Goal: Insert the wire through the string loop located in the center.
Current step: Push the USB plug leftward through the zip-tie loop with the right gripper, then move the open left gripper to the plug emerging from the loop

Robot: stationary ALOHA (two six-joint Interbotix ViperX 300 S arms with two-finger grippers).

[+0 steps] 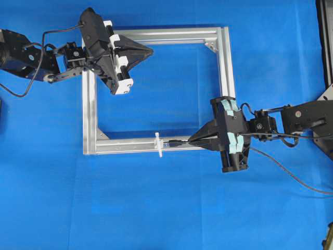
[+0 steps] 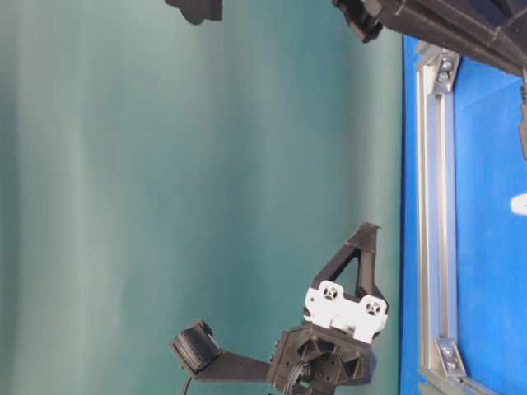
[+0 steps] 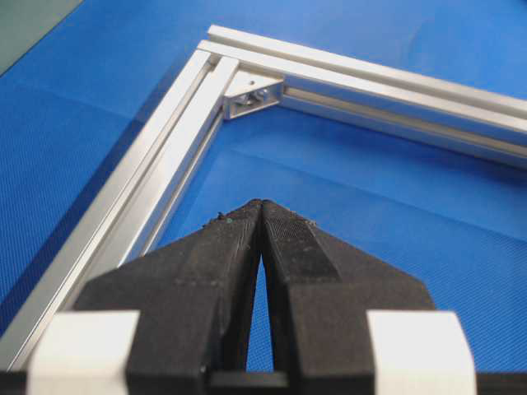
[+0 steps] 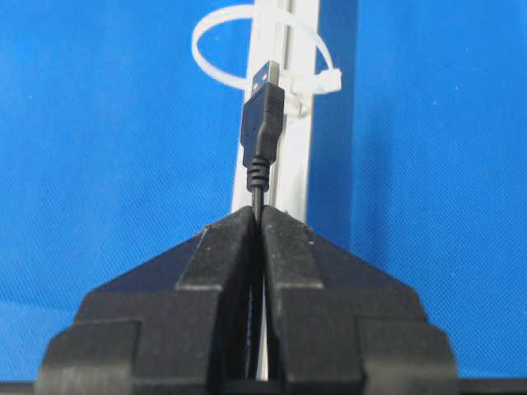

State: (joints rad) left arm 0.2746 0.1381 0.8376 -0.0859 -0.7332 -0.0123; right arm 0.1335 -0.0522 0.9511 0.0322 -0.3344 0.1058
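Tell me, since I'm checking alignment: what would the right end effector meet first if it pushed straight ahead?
Probably the thin white string loop: the black wire's plug tip it holds points at it, just short.

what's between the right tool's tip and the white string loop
Only the wire's plug end, sticking out of the right tool toward the string loop; clearest in the right wrist view.

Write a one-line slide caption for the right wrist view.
Right gripper pinches the wire just behind its plug, tip aimed at the white string loop on the aluminium frame.
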